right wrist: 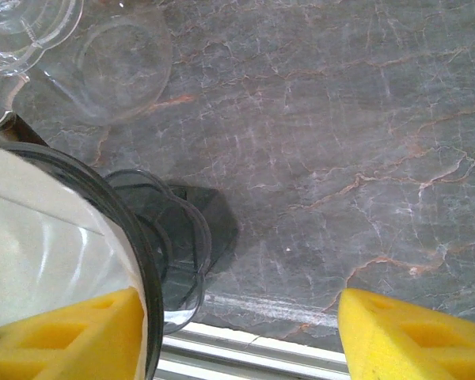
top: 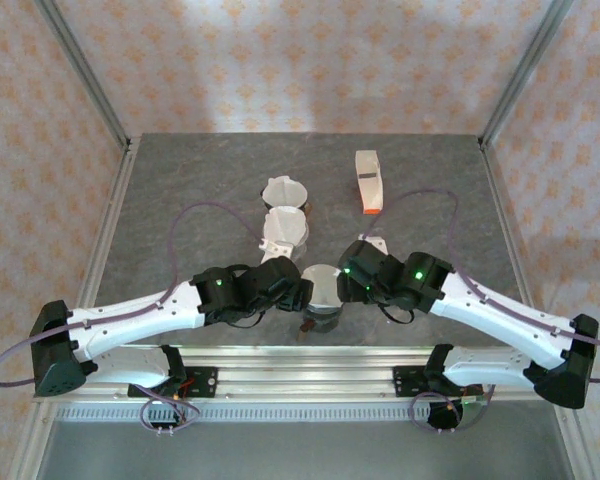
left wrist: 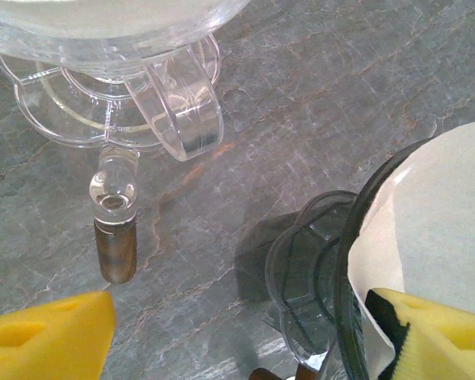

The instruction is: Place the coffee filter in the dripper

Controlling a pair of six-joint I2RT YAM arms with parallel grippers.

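Seen from above, my two arms meet over a dark dripper point(top: 322, 290) at the near middle of the grey surface point(top: 180, 200). The white paper filter point(left wrist: 435, 222) sits inside this dripper, lying against the inner wall below the rim.

My left pincer point(left wrist: 241, 317) is released, its yellow pads wide apart. One pad rests over the filter inside the cup and the other hangs over bare surface. My right pincer point(right wrist: 237, 317) is released too. One of its pads is over the filter on the opposite side and the other is out over the surface. Neither pincer grasps anything.

A clear dripper point(left wrist: 174, 111) stands just beyond, apart from the dark one.

I judge the task nearly done, since the filter is in the dripper. What is left, as far as I can tell, is pressing the paper snug if it needs it and lifting both pincers clear without dragging it out.
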